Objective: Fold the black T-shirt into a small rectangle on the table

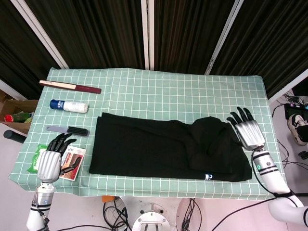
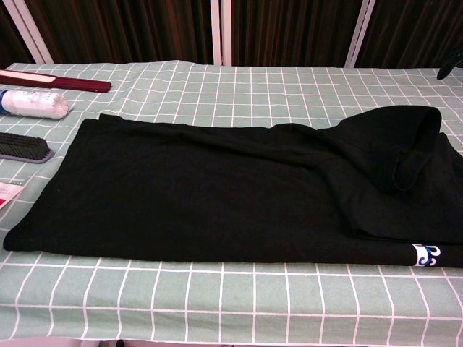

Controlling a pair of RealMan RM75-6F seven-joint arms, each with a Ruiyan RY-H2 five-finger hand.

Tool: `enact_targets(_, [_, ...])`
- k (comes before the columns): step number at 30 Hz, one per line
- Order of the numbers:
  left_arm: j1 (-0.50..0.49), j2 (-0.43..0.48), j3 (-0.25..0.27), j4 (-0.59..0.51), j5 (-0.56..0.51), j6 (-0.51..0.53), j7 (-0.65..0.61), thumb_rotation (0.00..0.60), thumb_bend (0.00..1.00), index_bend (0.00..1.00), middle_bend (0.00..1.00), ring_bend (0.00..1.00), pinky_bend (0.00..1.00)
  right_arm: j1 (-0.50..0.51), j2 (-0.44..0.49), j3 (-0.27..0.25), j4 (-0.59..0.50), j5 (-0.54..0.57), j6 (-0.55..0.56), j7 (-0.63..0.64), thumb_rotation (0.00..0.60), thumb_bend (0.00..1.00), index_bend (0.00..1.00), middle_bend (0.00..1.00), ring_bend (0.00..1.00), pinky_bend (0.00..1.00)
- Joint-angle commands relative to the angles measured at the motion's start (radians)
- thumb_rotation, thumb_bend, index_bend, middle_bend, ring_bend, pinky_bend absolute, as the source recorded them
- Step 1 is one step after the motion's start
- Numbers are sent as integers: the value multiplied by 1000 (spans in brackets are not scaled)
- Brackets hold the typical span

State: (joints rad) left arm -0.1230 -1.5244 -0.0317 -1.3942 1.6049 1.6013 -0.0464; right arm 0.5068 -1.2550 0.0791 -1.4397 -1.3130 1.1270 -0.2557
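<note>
The black T-shirt lies flat across the middle of the bench, folded into a long band, with its right end doubled over in a loose rumpled flap and a small white-and-blue label at the front edge.

The right robot hand hovers just beside the shirt's right end, off the cloth, palm down with its dark fingers spread apart and pointing away from the robot; it is released and holds nothing. Its forearm runs back toward the bench's front right corner.

The left robot hand sits at the front left corner, well apart from the shirt, fingers apart and empty, above a small card and beside a green packet.

Along the left side lie a brush, a white bottle and a dark red stick.
</note>
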Motion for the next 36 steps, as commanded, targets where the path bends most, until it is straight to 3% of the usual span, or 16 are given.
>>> enact_targets(1, [3,1,0,0,-5,-2,-4,509,274,270,143,107,205,37,-68,34,95,39,-69,51,600,239,325,200,16,126])
enact_targets(15, [-1,2,-2,0,-9,-15,-8,506,274,270,138,107,205,70,-191,43,243,51,-152,120,600,349,471,220,25,131])
enact_targets(19, [2,1,-3,4,-12,-13,-12,508,274,271,138,107,205,63,-207,33,261,14,-128,154,600,455,547,242,39,141])
enact_targets(22, [4,3,-2,6,-16,-15,-14,509,274,272,138,107,205,46,-181,15,233,-54,-74,208,600,526,602,264,49,145])
enact_targets(26, [4,6,-3,4,-18,-17,-11,506,274,276,138,107,205,22,-113,-14,159,-136,1,209,600,543,617,267,49,146])
enact_targets(30, [-1,6,-3,-1,-15,-24,-6,507,274,277,138,107,205,10,-54,-43,73,-175,12,157,600,543,619,264,49,147])
enact_targets(36, [-3,5,-2,-3,-14,-29,1,517,274,277,138,107,205,6,-40,-56,13,-206,17,166,600,543,606,262,49,147])
